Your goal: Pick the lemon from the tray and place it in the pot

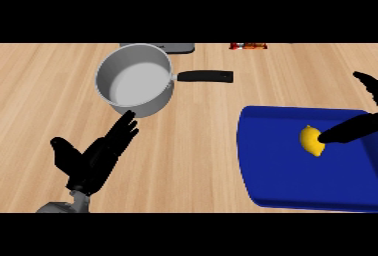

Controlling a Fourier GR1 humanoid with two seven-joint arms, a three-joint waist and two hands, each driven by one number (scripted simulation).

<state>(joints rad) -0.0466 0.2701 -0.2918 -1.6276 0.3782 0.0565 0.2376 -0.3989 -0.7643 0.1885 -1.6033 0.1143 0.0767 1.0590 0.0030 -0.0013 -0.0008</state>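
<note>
While your right hand [353, 129] only touches the lemon [311, 140], fingers not yet round it - you risk nudging it across the tray [280, 185]; left hand [96, 155] rests open.

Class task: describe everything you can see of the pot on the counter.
The pot is a grey, metal-looking saucepan with a round bowl and one black handle pointing toward the view's right. It stands upright on the wooden counter, with nothing visible inside it. It sits up and to the left of the blue tray. The left robot hand lies open just below it, fingertips near its rim; whether they touch it cannot be told.
</note>
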